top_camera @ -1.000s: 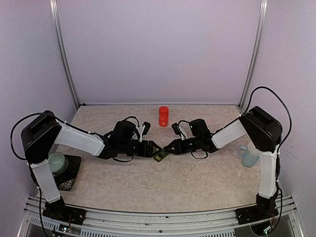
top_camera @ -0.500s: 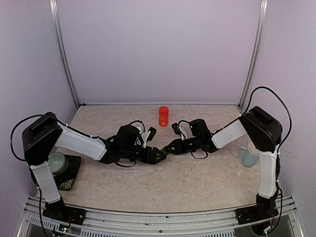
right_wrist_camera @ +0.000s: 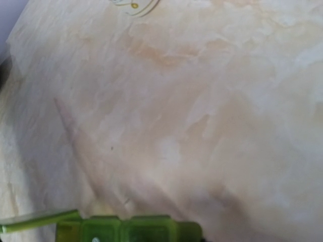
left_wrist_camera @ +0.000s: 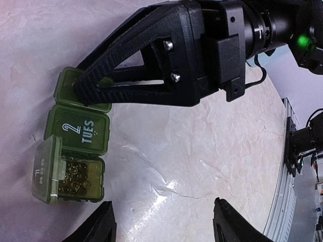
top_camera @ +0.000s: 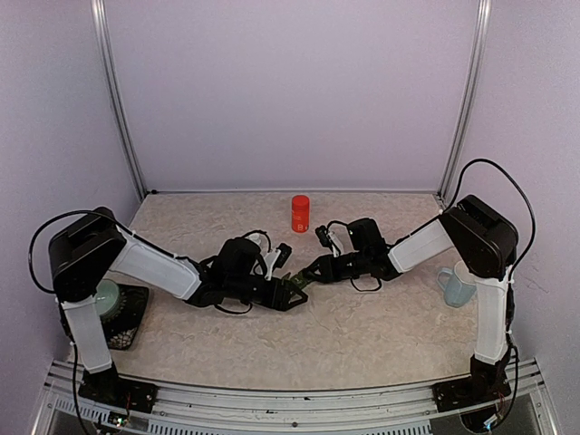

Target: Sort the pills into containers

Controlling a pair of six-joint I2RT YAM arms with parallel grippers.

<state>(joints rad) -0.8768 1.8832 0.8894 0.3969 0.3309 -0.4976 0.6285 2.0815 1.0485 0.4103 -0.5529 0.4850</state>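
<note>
The containers [left_wrist_camera: 76, 135] are a dark green strip of three lying at the left of the left wrist view. The nearest compartment stands open with its lid [left_wrist_camera: 44, 171] tipped up, and golden-brown pills [left_wrist_camera: 73, 177] lie inside. The middle lid reads "2 TUES". My right gripper [top_camera: 306, 273] is shut on the far end compartment, its black fingers [left_wrist_camera: 136, 80] reaching in from the right. My left gripper [left_wrist_camera: 164, 229] hangs open over bare table beside the strip, nothing between its fingertips. In the right wrist view the containers [right_wrist_camera: 131, 229] fill the bottom edge.
A red bottle [top_camera: 300, 213] stands behind the two grippers. A pale blue mug [top_camera: 456, 286] sits by the right arm. A pale green round thing on a black base [top_camera: 112, 304] sits at the far left near the left arm.
My left arm has swung right and toward the near edge, its gripper moving off the strip to its near side. The right arm and the strip have stayed put.
</note>
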